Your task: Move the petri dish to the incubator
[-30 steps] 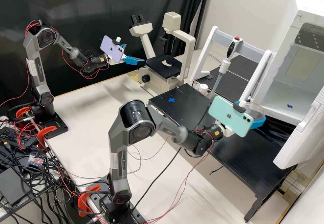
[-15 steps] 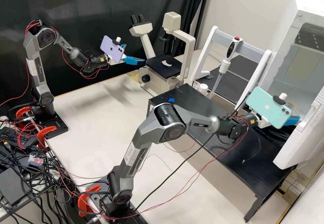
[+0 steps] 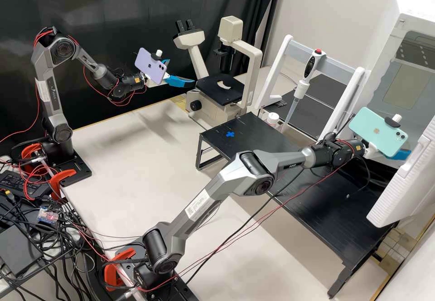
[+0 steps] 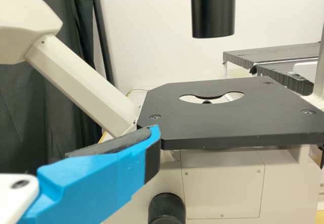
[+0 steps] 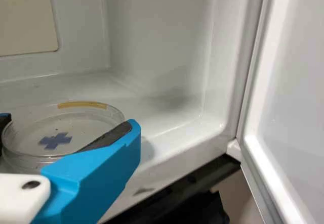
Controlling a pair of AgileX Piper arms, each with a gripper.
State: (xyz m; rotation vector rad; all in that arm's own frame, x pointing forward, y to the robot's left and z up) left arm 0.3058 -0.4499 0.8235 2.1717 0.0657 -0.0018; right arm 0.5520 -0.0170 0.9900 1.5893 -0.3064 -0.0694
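My right gripper (image 3: 401, 154) pinches the dish (image 5: 30, 128) inside the incubator's edge (image 5: 190, 158), room beyond; my left gripper's (image 3: 182, 70) fingers are spread.

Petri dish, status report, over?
Right gripper holding petri dish over blue cross inside incubator. Left gripper open, near microscope. Door open, nothing seen blocking.

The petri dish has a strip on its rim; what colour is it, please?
The strip is yellowish orange, which shows best in the right wrist view.
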